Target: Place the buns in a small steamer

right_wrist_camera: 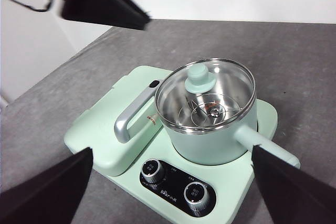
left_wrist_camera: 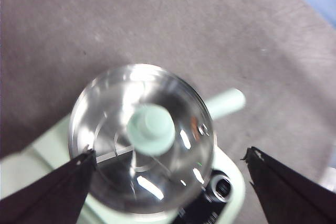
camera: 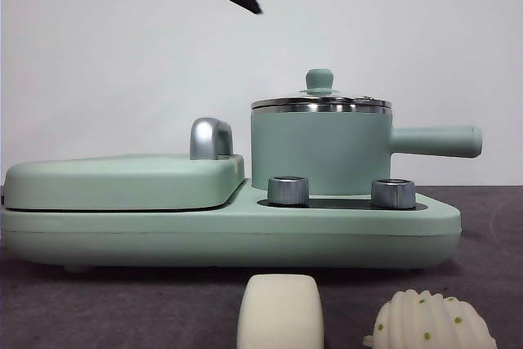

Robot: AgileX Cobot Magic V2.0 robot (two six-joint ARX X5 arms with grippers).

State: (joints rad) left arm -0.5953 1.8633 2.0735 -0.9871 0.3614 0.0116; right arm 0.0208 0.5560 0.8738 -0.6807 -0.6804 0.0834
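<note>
Two off-white buns sit on the grey surface (camera: 82, 308) before us: one smooth rounded block (camera: 279, 310) and one ribbed dome with green dots (camera: 431, 322). Behind them we see one mint-green cylindrical steamer pot (camera: 319, 151), its glass lid (right_wrist_camera: 206, 94) on, atop one cooker base (camera: 229, 234) with two knobs. Left gripper (left_wrist_camera: 168, 169) hangs wide above the lid; right gripper (right_wrist_camera: 173, 169) is wide too.
</note>
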